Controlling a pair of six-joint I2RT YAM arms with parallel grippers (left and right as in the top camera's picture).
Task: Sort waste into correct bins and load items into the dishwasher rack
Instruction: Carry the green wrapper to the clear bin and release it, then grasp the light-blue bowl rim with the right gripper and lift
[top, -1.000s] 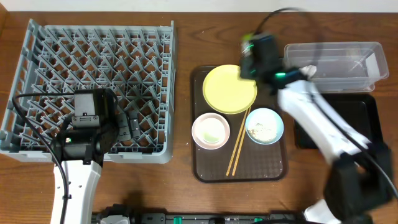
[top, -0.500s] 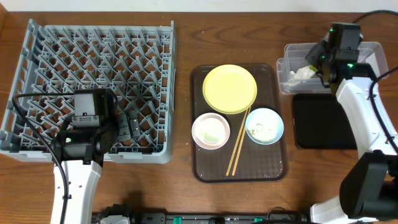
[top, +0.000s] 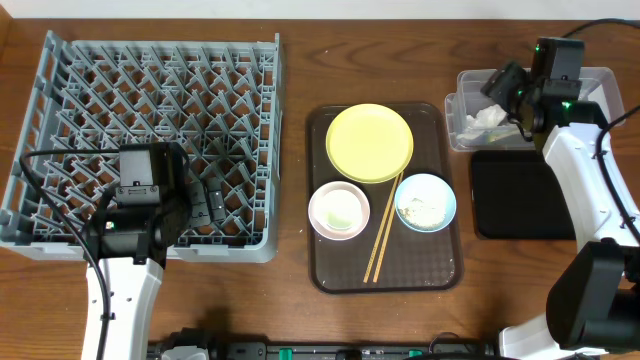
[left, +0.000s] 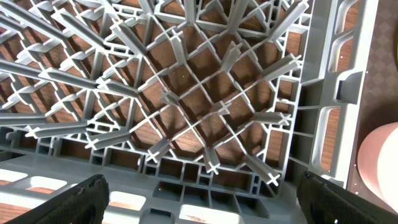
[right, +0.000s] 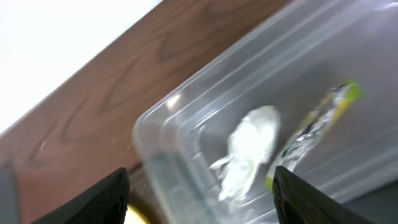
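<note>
Overhead view. The dishwasher rack (top: 150, 140) fills the upper left of the frame, square to the table edges, its pegs upright. The left gripper (top: 212, 200) hangs over the rack's lower right part. In the left wrist view its fingers (left: 81, 199) sit at the two bottom corners of the frame, spread wide with nothing between them.

The brown serving tray (top: 440, 265) lies at centre, long axis top to bottom. It carries the yellow plate (top: 370, 142) at the top, the pinkish-white bowl (top: 340, 210) at lower left and the light blue bowl (top: 426, 202) at lower right. The chopsticks (top: 383, 228) lie between the bowls, long axis on a steep diagonal from upper right, at the plate's rim, to lower left.

The black tray (top: 510, 200) sits at right, just below the clear tub (top: 600, 90), whose long axis runs left to right. The right gripper (top: 505, 90) is above the tub's left half, jaws apart and empty.

In the right wrist view the tissue (right: 249, 152) and the snack wrapper (right: 323, 118) lie side by side inside the tub. The wrapper's long axis slants from upper right to lower left.
</note>
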